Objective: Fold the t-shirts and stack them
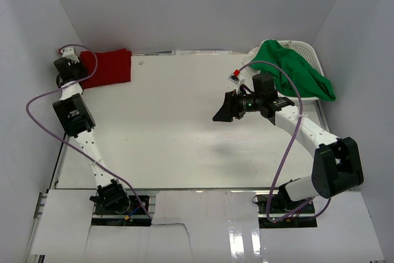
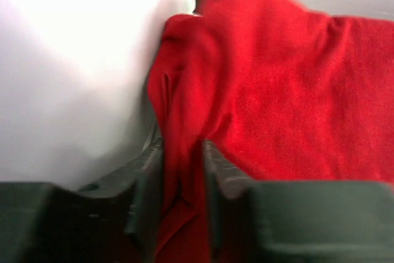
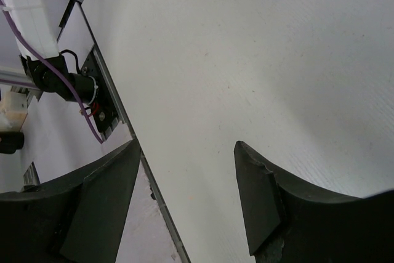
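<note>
— T-shirts: how many do you count?
— Two. One red t-shirt (image 1: 111, 68) lies flat in the far left corner of the table (image 1: 184, 152). One green t-shirt (image 1: 295, 72) is heaped over the single white basket (image 1: 305, 46) at the far right.
— And the two claws?
— The left gripper (image 2: 182, 177) has a fold of the red t-shirt between its fingers, but I cannot tell whether it is pinched or loose. The right gripper (image 3: 184, 149) hangs over bare table with its jaws wide apart, holding nothing.

Red t-shirt (image 1: 109, 68) folded far-left, green t-shirt (image 1: 295, 73) crumpled

Robot lab: white-walled enclosure (image 1: 184, 4) around table (image 1: 184, 121).
</note>
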{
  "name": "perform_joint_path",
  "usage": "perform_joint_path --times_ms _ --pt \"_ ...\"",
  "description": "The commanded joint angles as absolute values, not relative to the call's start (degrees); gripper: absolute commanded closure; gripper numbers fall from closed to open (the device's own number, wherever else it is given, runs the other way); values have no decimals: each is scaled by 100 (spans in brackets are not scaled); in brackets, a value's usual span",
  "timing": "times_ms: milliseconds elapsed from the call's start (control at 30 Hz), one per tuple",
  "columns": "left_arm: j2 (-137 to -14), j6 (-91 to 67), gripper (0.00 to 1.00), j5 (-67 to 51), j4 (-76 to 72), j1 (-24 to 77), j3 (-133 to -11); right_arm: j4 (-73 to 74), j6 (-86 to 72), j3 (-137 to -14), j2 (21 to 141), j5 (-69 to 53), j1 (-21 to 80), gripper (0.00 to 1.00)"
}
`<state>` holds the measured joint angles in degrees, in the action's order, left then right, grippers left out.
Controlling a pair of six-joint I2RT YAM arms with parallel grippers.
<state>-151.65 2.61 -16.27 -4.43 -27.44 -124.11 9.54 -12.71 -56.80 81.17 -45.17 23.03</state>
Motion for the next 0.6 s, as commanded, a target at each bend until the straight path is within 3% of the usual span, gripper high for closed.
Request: perform_joint_path --times_ms 0,33,100,200,467,567 --pt "-14950 45 55 -1424 -536 -2856 -12331 896 -1266 -5713 8033 -4623 2338 32" --pt "-14924 44 51 -1485 -545 -2856 -12331 905 -1266 -5713 8033 -4623 2347 32" --pt "-14880 44 33 -1520 -545 -2856 -12322 897 -1266 -5704 8024 -4632 2338 32" --pt "-14810 -184 2 -1678 -615 -2856 -12313 896 -1283 -5687 8025 -4649 2364 32" --pt "-14186 -509 2 -1863 -721 -2681 -11848 704 -1380 -5572 7937 -4641 2434 32" --pt "-13791 -633 9 -1828 -738 -2497 -11490 642 -1415 -5555 7884 -4658 2452 32"
